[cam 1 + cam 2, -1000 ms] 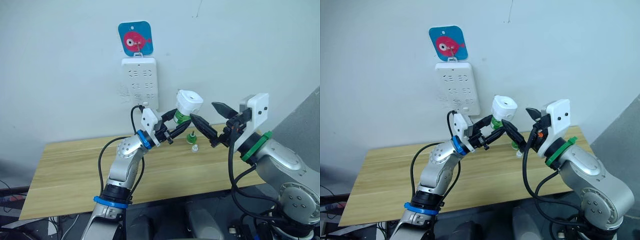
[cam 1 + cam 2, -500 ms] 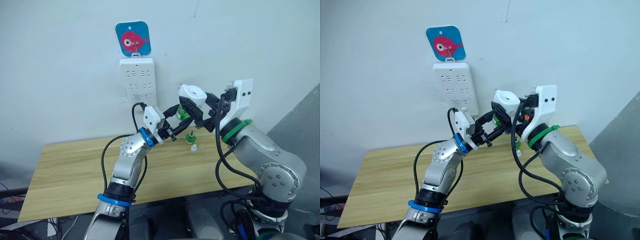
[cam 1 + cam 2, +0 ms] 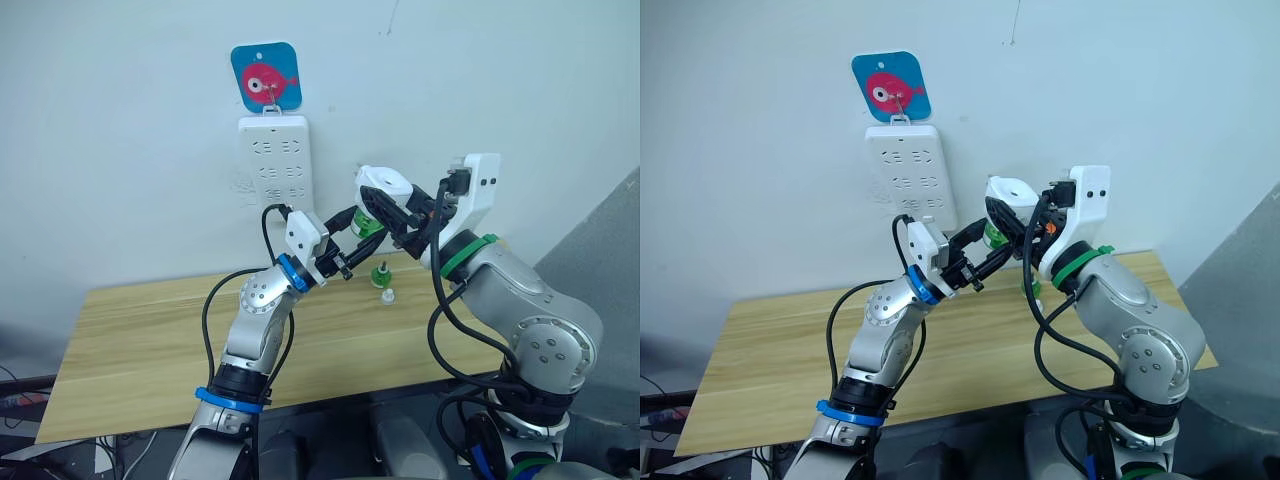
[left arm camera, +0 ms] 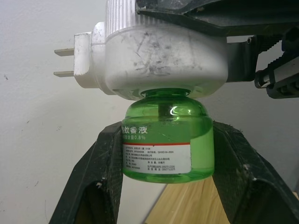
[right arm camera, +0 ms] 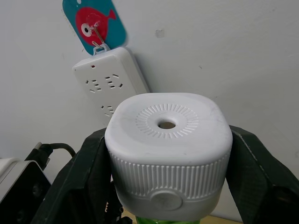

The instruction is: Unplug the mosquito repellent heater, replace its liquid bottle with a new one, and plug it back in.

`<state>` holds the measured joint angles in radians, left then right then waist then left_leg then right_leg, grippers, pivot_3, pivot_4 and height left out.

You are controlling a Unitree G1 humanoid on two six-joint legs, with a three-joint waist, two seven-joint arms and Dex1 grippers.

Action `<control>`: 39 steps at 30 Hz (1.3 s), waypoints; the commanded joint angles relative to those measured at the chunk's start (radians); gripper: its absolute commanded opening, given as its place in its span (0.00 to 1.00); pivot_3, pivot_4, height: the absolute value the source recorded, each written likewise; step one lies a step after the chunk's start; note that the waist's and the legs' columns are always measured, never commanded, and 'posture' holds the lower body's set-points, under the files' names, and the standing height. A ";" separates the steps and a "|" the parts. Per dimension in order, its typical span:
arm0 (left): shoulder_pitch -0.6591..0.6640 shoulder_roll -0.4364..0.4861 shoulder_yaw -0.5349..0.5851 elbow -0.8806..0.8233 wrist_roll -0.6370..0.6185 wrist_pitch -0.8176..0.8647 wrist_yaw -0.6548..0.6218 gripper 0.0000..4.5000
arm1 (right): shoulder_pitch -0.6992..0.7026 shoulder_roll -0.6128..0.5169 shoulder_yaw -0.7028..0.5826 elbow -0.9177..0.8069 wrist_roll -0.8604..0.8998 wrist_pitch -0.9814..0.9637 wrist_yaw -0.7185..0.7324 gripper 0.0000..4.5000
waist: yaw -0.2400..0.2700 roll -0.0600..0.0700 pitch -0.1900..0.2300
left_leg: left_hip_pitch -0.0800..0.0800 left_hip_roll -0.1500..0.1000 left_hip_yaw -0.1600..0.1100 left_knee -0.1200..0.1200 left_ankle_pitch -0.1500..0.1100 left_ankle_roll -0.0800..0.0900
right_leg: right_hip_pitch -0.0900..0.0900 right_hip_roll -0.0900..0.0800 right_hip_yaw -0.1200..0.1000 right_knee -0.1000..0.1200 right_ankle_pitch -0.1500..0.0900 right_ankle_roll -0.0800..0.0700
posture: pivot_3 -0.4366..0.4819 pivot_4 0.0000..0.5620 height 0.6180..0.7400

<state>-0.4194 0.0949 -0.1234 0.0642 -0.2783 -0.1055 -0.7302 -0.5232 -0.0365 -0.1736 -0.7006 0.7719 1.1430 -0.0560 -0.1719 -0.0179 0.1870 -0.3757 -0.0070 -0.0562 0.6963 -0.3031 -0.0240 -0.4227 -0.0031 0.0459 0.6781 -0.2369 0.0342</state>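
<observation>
Both tools are clamped on one assembly held in the air above the desk (image 3: pixel 150 330): the left tool (image 4: pixel 166 154) is pinched on the green bottle (image 4: pixel 167 140), the right tool (image 5: pixel 168 163) on the white heater (image 5: pixel 168 149) directly above it. The heater's plug prongs (image 4: pixel 64 63) are bare. Beyond, a second bottle (image 3: pixel 381 274) stands on the desk, and a power strip (image 3: pixel 275 160) hangs on the wall under a fish hook (image 3: pixel 266 77).

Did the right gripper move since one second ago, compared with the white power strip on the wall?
Yes. The right gripper has moved toward the white power strip, and its jaws now clamp the white rounded plastic heater.
</observation>
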 commanded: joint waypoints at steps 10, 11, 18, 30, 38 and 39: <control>0.092 0.179 0.049 -0.173 -0.038 0.132 -0.031 1.00 | -0.013 -0.069 -0.030 -0.059 0.042 -0.032 -0.008 0.66 | -0.008 0.001 0.000 | 0.000 0.001 0.000 -0.001 0.000 0.000 | -0.001 0.000 0.000 0.000 0.000 0.000 | 0.22 0.23 0.92; 0.105 0.211 0.084 -0.194 -0.060 0.177 -0.019 1.00 | -0.009 -0.095 -0.030 -0.069 0.042 -0.030 0.001 0.66 | -0.009 0.001 0.000 | -0.001 0.001 0.000 -0.001 0.000 0.000 | -0.001 0.000 0.000 0.000 0.000 0.000 | 0.22 0.23 0.92; 0.159 0.366 0.239 -0.275 -0.150 0.335 -0.003 1.00 | 0.025 -0.249 0.009 -0.117 0.038 -0.038 0.067 0.66 | -0.011 0.001 0.000 | -0.003 0.001 -0.001 -0.001 0.000 0.000 | -0.003 0.000 -0.001 -0.001 -0.001 0.001 | 0.25 0.24 0.92; 0.029 0.489 0.366 -0.084 -0.178 0.359 -0.009 0.79 | 0.042 -0.368 0.148 -0.132 -0.021 -0.100 0.170 0.66 | 0.012 0.000 0.000 | -0.002 0.001 0.000 -0.001 0.000 0.000 | -0.003 0.000 -0.003 -0.002 -0.001 0.001 | 0.29 0.25 0.92; -0.079 0.526 0.325 0.120 -0.152 0.338 -0.104 0.79 | 0.052 -0.371 0.168 -0.147 -0.009 -0.097 0.183 0.66 | 0.028 0.000 0.000 | -0.003 0.001 -0.002 -0.001 0.000 0.000 | -0.003 0.000 -0.003 -0.002 -0.001 0.001 | 0.30 0.26 0.92; -0.098 0.525 0.318 0.146 -0.150 0.337 -0.118 0.79 | 0.051 -0.371 0.169 -0.147 -0.009 -0.096 0.183 0.66 | 0.030 0.000 0.000 | -0.003 0.001 -0.001 -0.001 0.000 0.000 | -0.003 0.000 -0.003 -0.002 -0.001 0.001 | 0.30 0.26 0.92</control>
<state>-0.4839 0.6035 0.1996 0.1944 -0.4328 0.2522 -0.8213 -0.4594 -0.4086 0.0031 -0.8052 0.7590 1.0749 0.1232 -0.1415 -0.0176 0.1869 -0.3785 -0.0064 -0.0573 0.6956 -0.3031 -0.0241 -0.4257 -0.0031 0.0422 0.6762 -0.2376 0.0352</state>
